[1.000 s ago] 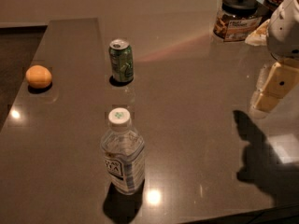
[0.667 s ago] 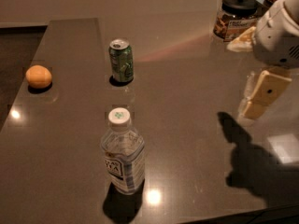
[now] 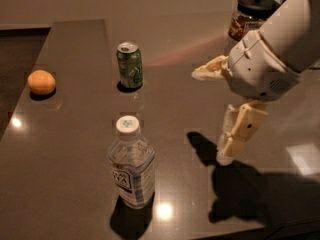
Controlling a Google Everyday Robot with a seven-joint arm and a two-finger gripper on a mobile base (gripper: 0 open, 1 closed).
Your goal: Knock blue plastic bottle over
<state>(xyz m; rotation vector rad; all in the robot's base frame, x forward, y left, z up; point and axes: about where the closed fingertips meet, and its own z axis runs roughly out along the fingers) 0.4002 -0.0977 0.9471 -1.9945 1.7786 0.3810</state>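
The blue plastic bottle (image 3: 131, 164) stands upright near the table's front edge, clear with a white cap and a pale label. My gripper (image 3: 210, 116) hangs above the table to the right of the bottle, apart from it. Its two cream fingers are spread open and hold nothing. One finger (image 3: 210, 69) points left and the other (image 3: 240, 134) points down toward the table.
A green soda can (image 3: 130, 65) stands upright behind the bottle. An orange (image 3: 41, 82) lies at the left edge of the dark table (image 3: 75, 134). A dark-lidded glass jar (image 3: 250, 14) stands at the back right, behind my arm.
My gripper and arm have moved left and forward, closer to the bottle. The bottle, can and orange have not moved.
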